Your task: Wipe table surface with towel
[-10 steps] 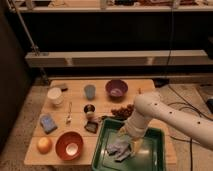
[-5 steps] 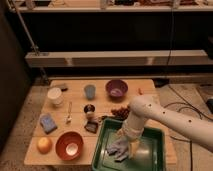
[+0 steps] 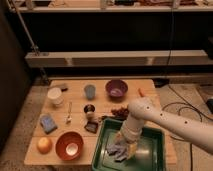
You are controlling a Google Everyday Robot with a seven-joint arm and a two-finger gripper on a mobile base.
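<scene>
A crumpled grey-blue towel lies inside the green tray at the front right of the wooden table. My white arm reaches in from the right and bends down into the tray. My gripper is at the towel, right on top of it, and the towel bunches around its tip.
On the table stand a purple bowl, a blue-grey cup, a white cup, a small dark can, a spoon, a blue sponge, an orange fruit and a red bowl. Shelving runs behind.
The arm has shifted slightly left and lower into the tray, and the gripper sits a little deeper on the towel.
</scene>
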